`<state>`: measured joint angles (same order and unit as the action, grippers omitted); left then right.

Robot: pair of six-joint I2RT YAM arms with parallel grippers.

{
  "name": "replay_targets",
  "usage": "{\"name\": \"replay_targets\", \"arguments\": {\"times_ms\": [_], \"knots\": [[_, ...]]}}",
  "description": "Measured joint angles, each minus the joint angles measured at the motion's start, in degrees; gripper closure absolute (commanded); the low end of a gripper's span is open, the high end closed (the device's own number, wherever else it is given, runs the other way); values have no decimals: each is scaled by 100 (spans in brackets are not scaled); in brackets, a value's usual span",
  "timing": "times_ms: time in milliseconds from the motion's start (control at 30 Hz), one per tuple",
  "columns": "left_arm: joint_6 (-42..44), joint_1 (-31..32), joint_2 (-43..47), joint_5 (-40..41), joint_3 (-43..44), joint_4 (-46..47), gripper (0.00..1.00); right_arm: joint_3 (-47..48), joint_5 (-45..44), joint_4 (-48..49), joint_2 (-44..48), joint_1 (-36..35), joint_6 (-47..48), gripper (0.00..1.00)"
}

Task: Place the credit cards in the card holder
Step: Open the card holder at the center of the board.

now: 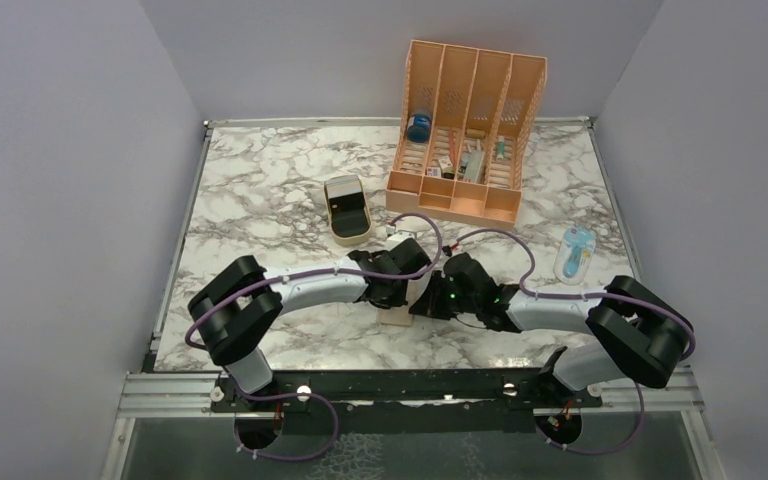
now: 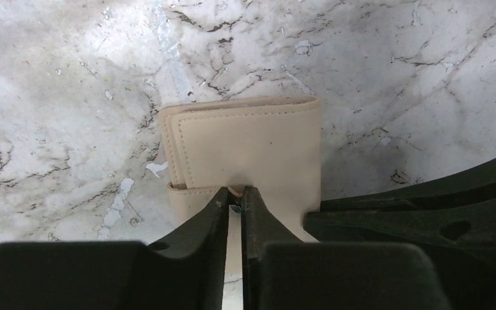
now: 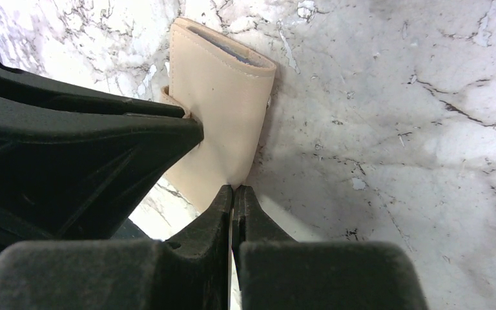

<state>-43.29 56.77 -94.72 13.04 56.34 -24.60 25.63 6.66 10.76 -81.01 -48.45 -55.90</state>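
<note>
- the card holder (image 2: 252,142) lies folded on the marble table (image 1: 260,190), well in front of the orange organizer (image 1: 465,130), toward the arm bases.
- the left gripper (image 2: 234,194) is nearly closed, pinching the card holder's pocket edge.
- the right gripper (image 3: 232,188) is fully closed, tips touching the card holder's right edge; whether it grips is unclear.
- an open tan case with a black inside sits on the table, just left-front of the organizer.

Two arms (image 1: 310,288) — black joints, pale grey shells — with purple cables (image 1: 500,236) and a few green lights (image 1: 452,296).
</note>
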Motion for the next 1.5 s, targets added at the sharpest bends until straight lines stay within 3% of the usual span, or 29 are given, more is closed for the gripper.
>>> {"name": "replay_targets", "arguments": {"times_ms": [67,533,733,900,1033,1500], "knots": [[11,11,2,13,-2,-13,100,0,0,-2,0,0,0,99],[15,-31,686,96,-37,-555,100,48,-328,-184,7,0,254,98],[-212,-273,1919,-55,-636,-431,100,472,-876,-979,68,-11,713,65],[-485,-553,2758,-535,-1449,190,100,992,-1176,-1932,256,-9,997,50],[-739,-719,3193,-866,-1969,695,100,1235,-994,-2122,525,-13,1132,36],[-966,-909,3320,-1331,-2199,1390,100,1646,-570,-2083,66,-643,1268,32]]}}
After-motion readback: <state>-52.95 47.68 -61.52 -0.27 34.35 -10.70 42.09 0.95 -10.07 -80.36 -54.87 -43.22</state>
